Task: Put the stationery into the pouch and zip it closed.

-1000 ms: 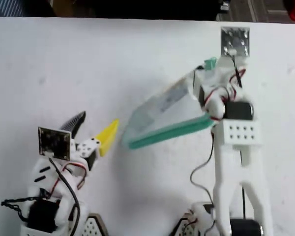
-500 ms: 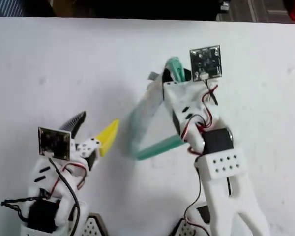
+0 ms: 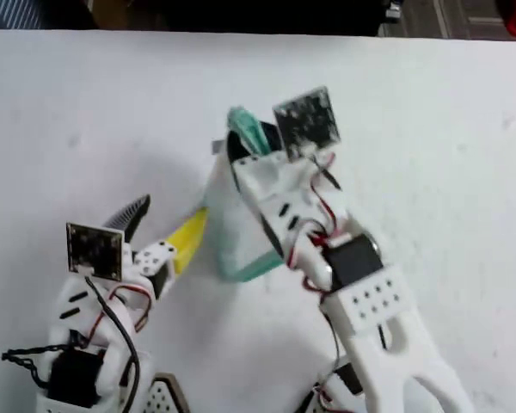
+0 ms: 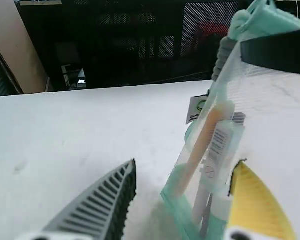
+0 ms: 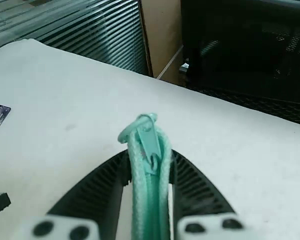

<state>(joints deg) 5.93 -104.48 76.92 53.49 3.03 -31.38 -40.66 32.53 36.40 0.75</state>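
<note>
Right hand (image 5: 146,161) clamped on the teal pouch (image 3: 230,225) at its zipper edge; pouch edgewise mid-counter (image 3: 86,103), pens (image 4: 206,137) inside. Left hand (image 3: 172,209) open, yellow finger beside pouch.

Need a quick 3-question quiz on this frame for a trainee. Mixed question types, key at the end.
1. True or false: the left gripper is shut on the pouch.
2. What grips the pouch's zipper edge? A) left gripper B) right gripper C) nothing
3. Fill in: through the pouch's clear side you can see ___ inside.
Key: 1 false, it is open beside the pouch. 2 B. 3 pens.
</note>
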